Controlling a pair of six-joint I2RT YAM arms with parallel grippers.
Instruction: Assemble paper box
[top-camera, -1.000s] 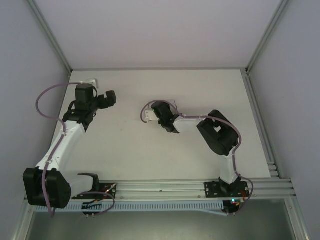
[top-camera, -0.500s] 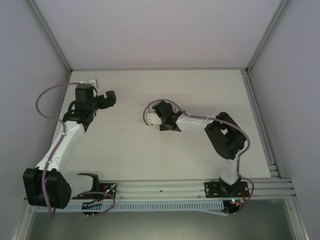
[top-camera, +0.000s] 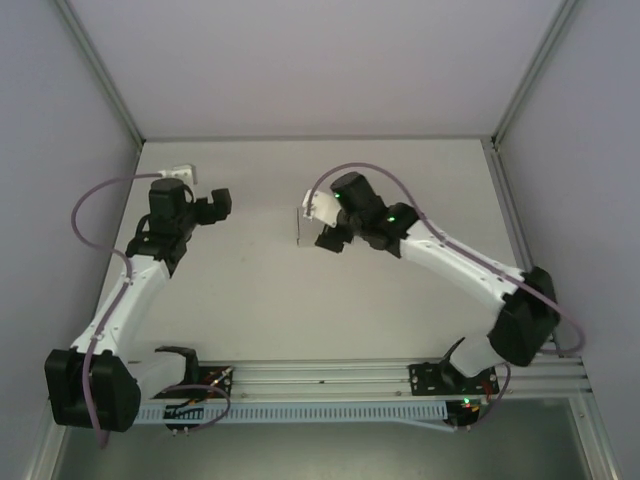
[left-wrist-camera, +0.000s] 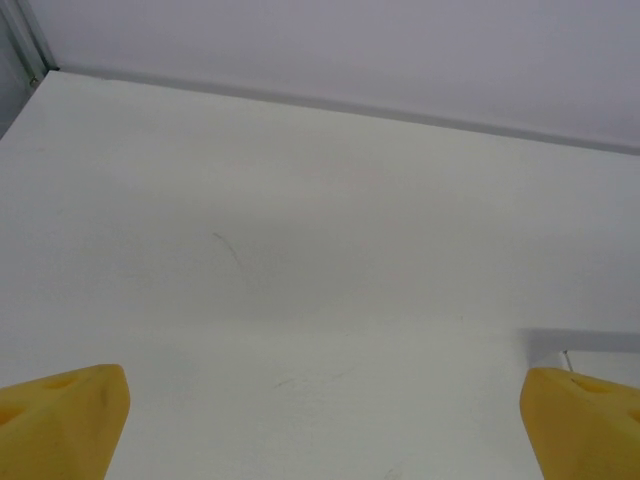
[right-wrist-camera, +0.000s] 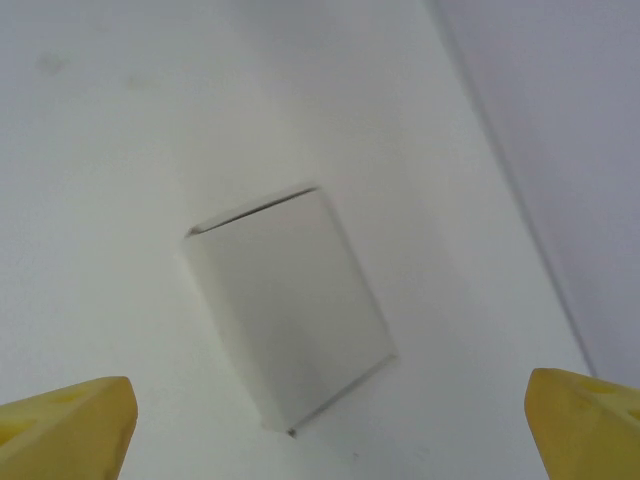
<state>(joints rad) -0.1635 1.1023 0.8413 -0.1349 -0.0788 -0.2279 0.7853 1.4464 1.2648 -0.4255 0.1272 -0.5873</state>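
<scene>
The box (right-wrist-camera: 290, 310) is lying flat on the table (left-wrist-camera: 300, 200), roughly mid-width and a little toward the back, looking like a closed rectangular pack rather than a flat sheet. The right claw (right-wrist-camera: 325, 428) is hovering over it with its yellow tips spread wide to either side, touching nothing. The left claw (left-wrist-camera: 320, 430) is also standing spread, well apart to the left, pointing at bare tabletop toward the back wall. Judging by this, the folding is looking nearly or wholly finished. A thin dark seam is showing along the box's far short edge, so a flap there may be sitting not quite tucked. If so, the next move is calling for a gentle press on that end while the other end is being steadied, since light card will be sliding easily on the smooth surface. Open room is lying on all sides of the box. The back wall is the nearest limit, and the side walls are standing farther off.
</scene>
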